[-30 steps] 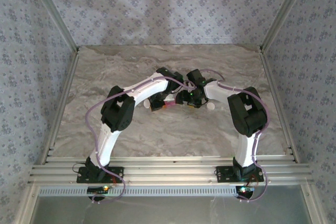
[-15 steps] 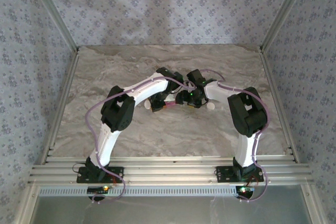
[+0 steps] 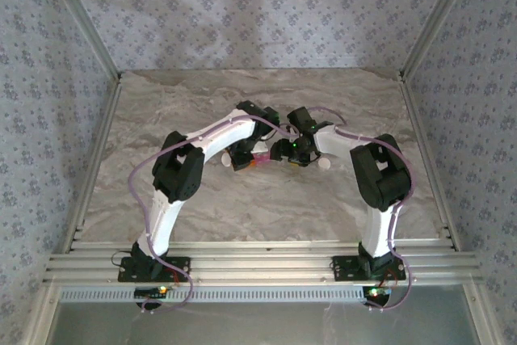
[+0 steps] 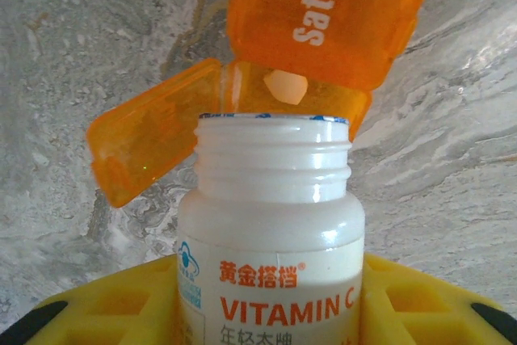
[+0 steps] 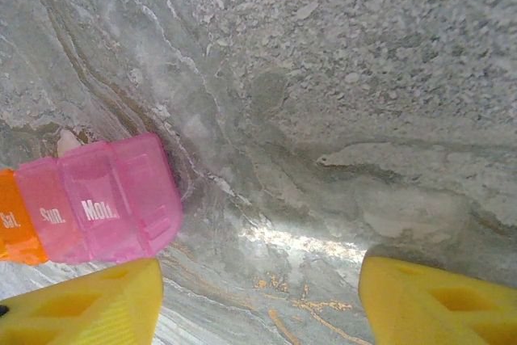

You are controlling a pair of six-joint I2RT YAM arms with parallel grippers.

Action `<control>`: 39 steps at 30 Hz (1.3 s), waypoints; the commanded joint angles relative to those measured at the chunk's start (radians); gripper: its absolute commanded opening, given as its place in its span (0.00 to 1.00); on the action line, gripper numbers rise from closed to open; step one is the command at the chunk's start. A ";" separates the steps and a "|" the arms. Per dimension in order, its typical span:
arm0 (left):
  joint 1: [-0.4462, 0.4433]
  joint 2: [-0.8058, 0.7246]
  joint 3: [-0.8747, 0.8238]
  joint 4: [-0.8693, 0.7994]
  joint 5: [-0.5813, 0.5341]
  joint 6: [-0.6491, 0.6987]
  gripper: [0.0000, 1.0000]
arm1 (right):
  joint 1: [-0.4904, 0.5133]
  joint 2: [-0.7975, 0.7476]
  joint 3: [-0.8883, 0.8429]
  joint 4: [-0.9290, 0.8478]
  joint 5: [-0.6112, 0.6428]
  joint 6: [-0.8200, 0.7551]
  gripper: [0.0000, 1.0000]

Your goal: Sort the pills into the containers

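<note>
Watching the top camera, I see the containers (image 3: 262, 156) with the left gripper (image 3: 242, 161) just left of them and the right gripper (image 3: 284, 153) just right. On the left wrist, my claw is clamped on the uncapped bottle (image 4: 271, 199), its mouth just at the open orange Sat. cell (image 4: 238, 86), one pill (image 4: 285, 86) inside. I'd tilt slowly and coax pills out singly. On the right wrist, the fingers stand apart and empty, with the pink cells (image 5: 105, 199) just beside one. I'd brace the strip there.
</note>
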 commanded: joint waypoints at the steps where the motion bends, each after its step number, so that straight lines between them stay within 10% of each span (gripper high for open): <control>1: 0.005 -0.063 0.032 0.001 0.007 -0.002 0.00 | 0.048 0.059 -0.036 0.073 -0.035 0.020 0.68; 39: -0.046 -0.010 -0.063 0.033 -0.086 0.072 0.00 | 0.029 0.086 -0.019 0.072 -0.067 0.002 0.68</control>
